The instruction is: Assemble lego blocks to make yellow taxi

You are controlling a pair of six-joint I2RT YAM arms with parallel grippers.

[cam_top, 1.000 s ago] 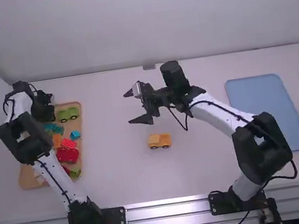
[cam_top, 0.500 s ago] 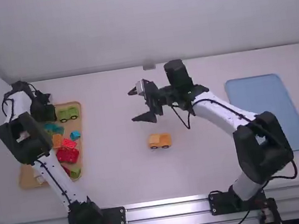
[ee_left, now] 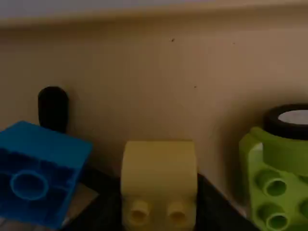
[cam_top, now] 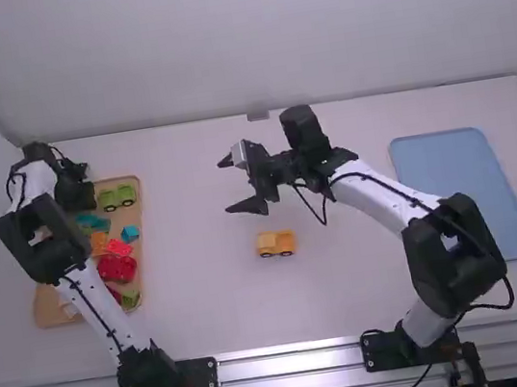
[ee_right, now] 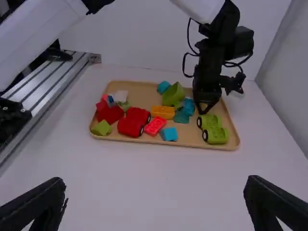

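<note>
The left pincer (ee_left: 159, 188) grips a yellow block (ee_left: 159, 166), the tray (ee_right: 144, 96) beneath it. The right pincer (cam_top: 227, 186) hangs spread; the wheeled taxi body (cam_top: 276, 242) sits nearer the rail (cam_top: 288, 359). Fetching seems in hand; next, lift the block clear, towards that body.

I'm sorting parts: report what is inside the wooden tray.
In the tray: a red wheeled piece, a green one, an orange block, a blue block and others. In the high view, the left arm hides part.
</note>
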